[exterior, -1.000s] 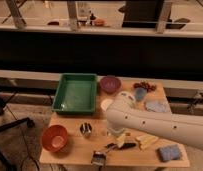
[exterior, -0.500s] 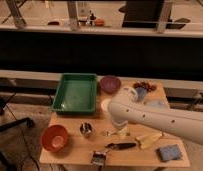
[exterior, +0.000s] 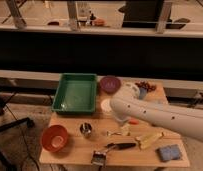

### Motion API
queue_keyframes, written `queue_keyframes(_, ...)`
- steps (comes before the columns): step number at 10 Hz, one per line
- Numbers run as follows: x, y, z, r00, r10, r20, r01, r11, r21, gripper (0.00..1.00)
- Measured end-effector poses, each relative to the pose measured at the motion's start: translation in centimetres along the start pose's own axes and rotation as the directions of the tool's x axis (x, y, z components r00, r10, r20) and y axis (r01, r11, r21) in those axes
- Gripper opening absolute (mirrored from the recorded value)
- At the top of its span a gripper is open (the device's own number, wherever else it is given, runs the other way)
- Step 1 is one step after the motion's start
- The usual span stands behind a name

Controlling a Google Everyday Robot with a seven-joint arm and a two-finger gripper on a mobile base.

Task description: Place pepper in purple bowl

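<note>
— Pepper [exterior: 133,121] lies on the surface [exterior: 75,150], just beside our hand [exterior: 124,128]; do we hold it?
— We cannot tell. Reaching or grasping step, we judge; next we must lift it over to the purple bowl [exterior: 110,84].

We see a wooden table [exterior: 75,152] with a green tray [exterior: 75,92] at its far left and an orange-red bowl [exterior: 54,138] near its near left corner. Just right of that bowl stands a small metal cup [exterior: 86,129]. Toward the near edge lie a black-handled brush [exterior: 117,146], a pale yellow item [exterior: 149,139] to its right, and a blue sponge [exterior: 169,153] further right. A dark red cluster [exterior: 145,85] sits at the far right.
</note>
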Motion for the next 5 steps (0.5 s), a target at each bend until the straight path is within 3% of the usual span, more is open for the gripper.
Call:
queue_keyframes(3,2.1,-1.1,0.3,0.999,0.048,0.005,-0.048,0.999,0.007,0.8)
queue_keyframes(5,3.3,-1.4,0.7,0.997,0.065,0.043,-0.066,0.997,0.027,0.8)
